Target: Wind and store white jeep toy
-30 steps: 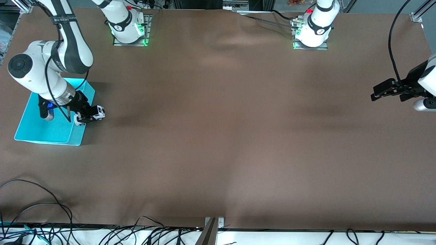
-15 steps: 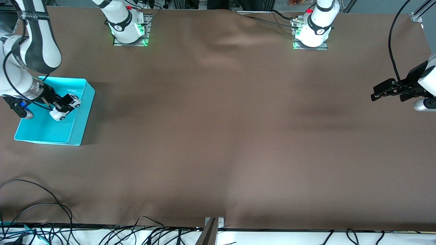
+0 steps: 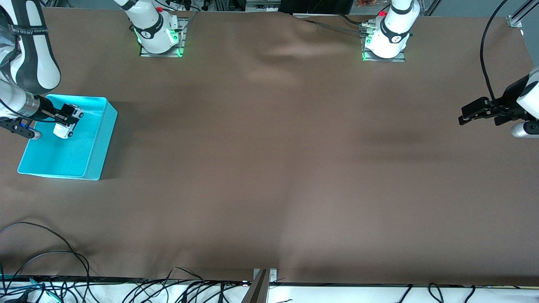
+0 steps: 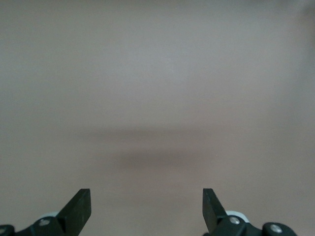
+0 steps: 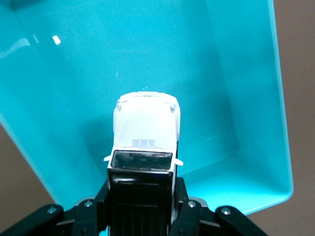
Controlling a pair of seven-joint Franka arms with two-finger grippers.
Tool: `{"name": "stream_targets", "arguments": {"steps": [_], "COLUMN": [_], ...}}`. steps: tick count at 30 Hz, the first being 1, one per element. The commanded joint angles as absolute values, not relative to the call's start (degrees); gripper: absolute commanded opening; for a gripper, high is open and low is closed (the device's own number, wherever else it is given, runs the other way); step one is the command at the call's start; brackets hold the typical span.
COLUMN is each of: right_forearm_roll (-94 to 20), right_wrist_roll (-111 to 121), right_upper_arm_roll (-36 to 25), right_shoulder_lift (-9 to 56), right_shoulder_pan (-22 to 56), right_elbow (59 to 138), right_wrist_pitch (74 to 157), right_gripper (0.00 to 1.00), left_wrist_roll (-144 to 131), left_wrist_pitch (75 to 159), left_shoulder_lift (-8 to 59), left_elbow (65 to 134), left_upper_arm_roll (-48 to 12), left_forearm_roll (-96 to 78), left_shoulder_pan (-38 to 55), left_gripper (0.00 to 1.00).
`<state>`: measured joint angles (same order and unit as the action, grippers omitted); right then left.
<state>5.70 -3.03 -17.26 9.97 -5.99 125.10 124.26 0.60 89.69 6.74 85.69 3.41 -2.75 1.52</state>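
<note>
From my remote station I record the right gripper (image 3: 63, 122) clamped on the small boxy white jeep toy with black roof and dark windows (image 3: 67, 122), holding it in the air over the open rectangular cyan plastic bin (image 3: 94, 168). In the right wrist view the white jeep toy (image 5: 146, 135) sits nose-outward between the black fingers (image 5: 184, 209), which press against its sides at the roof end, with the glossy interior of the cyan bin (image 5: 236, 88) directly beneath it. The bin stands on the brown cloth-covered counter (image 3: 269, 168) at the right arm's end. A grey band on the right arm's upper link (image 3: 25, 31) carries white lettering, which I cannot read with confidence. The left gripper (image 3: 465, 116) hangs over bare counter at the left arm's end, waiting; the left wrist view shows its two dark fingertips (image 4: 78, 206) standing well apart, with only the brown surface between them. Round emblems on both arm bases (image 3: 156, 31) are too small to read. Black cables (image 3: 42, 269) lie along the counter edge nearest the front camera.
</note>
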Motion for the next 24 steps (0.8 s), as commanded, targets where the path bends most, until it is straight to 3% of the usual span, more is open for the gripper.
{"name": "stream_targets", "arguments": {"steps": [1,7,24], "right_forearm_roll": [9.66,15.56,11.17], "right_wrist_roll": [0.96,1.41,-4.13], "right_upper_arm_roll": [-18.28,-18.28,-17.67], "right_shoulder_lift": [13.88,18.19,21.97], "right_shoulder_pan": [-8.08,-8.44,-8.44], "right_elbow": [124.72,124.63,124.28], "right_wrist_pitch": [124.98,127.35,133.77], "right_gripper": [0.0,0.0,0.0], "left_wrist_roll": [2.02,2.02,2.02], "left_wrist_pitch": [89.21,89.21,89.21], "left_shoulder_lift": [6.24,6.24,6.24], "left_elbow": [86.31,86.22,86.22], "left_upper_arm_roll": [3.34,3.34,3.34], "left_forearm_roll": [-2.37,-2.37,-2.37], "left_shoulder_pan": [1.32,1.32,1.23], "left_gripper": [1.0,1.0,1.0]}}
